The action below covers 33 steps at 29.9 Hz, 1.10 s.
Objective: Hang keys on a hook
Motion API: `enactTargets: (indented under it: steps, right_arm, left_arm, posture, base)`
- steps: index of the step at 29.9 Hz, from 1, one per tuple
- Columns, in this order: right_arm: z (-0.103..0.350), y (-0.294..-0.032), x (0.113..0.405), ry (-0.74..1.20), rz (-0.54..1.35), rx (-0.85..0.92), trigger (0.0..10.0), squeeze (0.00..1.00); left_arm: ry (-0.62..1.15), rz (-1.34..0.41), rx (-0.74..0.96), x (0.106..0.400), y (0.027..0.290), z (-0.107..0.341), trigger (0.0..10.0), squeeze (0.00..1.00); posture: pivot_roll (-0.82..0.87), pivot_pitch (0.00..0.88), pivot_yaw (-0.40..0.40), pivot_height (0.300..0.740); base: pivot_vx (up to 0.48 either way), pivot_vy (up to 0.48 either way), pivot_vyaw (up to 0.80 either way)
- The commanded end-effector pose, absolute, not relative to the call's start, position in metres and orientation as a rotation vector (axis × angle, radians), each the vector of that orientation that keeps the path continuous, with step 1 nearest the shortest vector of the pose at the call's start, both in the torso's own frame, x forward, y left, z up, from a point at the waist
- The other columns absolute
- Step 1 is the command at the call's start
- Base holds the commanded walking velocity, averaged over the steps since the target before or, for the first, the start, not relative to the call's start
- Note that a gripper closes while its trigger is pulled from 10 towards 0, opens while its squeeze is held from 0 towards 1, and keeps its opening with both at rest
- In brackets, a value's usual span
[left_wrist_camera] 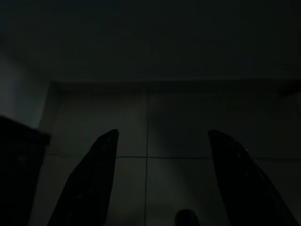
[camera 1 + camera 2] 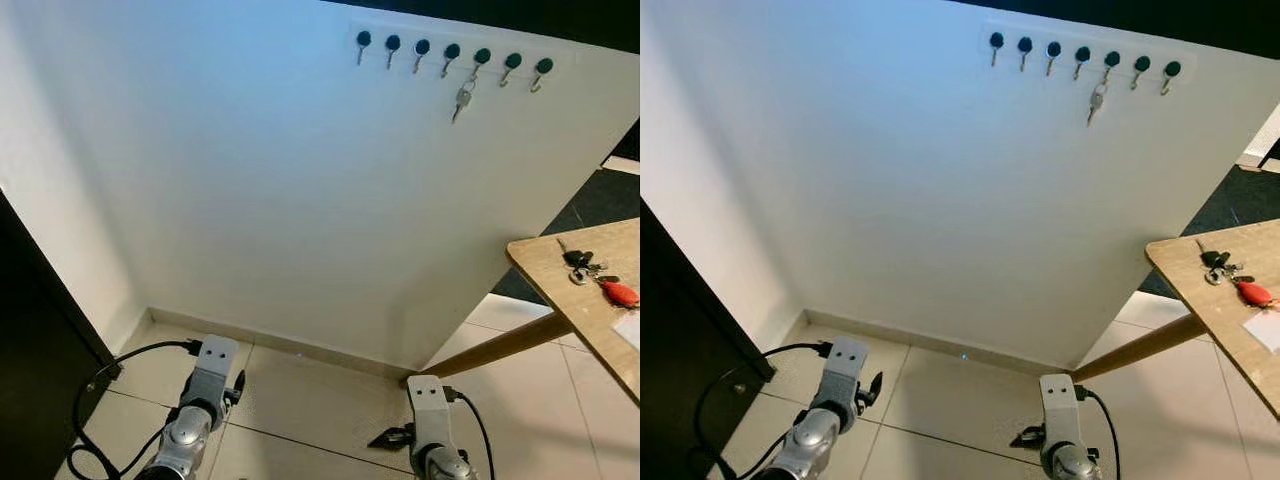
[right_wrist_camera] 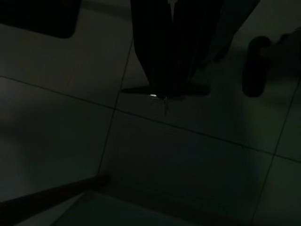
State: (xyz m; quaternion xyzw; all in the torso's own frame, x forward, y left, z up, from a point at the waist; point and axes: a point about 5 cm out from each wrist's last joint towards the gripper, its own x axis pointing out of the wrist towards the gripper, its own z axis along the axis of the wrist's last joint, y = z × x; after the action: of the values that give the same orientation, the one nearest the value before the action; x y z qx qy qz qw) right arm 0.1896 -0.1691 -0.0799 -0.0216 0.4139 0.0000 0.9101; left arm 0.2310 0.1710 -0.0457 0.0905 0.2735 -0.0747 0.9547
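Both arms hanging low over tiled floor (image 2: 320, 400): left gripper (image 1: 162, 181) showing fingers (image 1: 89, 179) spread wide, holding nothing. Right gripper (image 3: 169, 92) in dark wrist view, fingers pressed together, small glint at tips; cannot tell what. Head views showing what wrist views are missing: hook rail (image 2: 452, 50) high on wall, one key (image 2: 462, 98) hanging there; keys (image 2: 598, 278) lying on wooden surface (image 2: 580, 310) at right.

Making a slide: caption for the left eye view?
Key hanging on wall hook rack; more keys wait on table.

Bright, sharp head views; murky wrists
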Motion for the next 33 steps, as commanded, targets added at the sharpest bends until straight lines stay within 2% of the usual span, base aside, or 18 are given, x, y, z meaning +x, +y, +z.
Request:
enactTargets:
  steps: [1, 19, 33]
  right_arm:
    - [-0.0791, -0.1750, 0.1903, 0.852, -0.022, -0.049, 10.0, 0.00]
    - [-0.0783, -0.1752, 0.1916, 0.845, -0.030, -0.047, 10.0, 0.00]
    - [-0.0778, -0.1762, 0.1923, 0.841, -0.035, -0.048, 10.0, 0.00]
  left_arm:
    - [0.571, -0.147, 0.172, 0.2291, 0.1699, -0.0478, 10.0, 0.00]
    - [0.570, -0.171, 0.151, 0.2310, 0.1673, -0.0468, 10.0, 0.00]
    - [0.562, -0.181, 0.145, 0.2325, 0.1663, -0.0456, 10.0, 0.00]
  posture:
    - [0.08, 0.020, -0.063, 0.740]
    - [0.08, 0.019, -0.060, 0.740]
    - [0.08, 0.017, -0.060, 0.740]
  base:
    - [0.000, 0.000, 0.00]
    - [0.000, 0.000, 0.00]
    - [0.353, 0.000, 0.00]
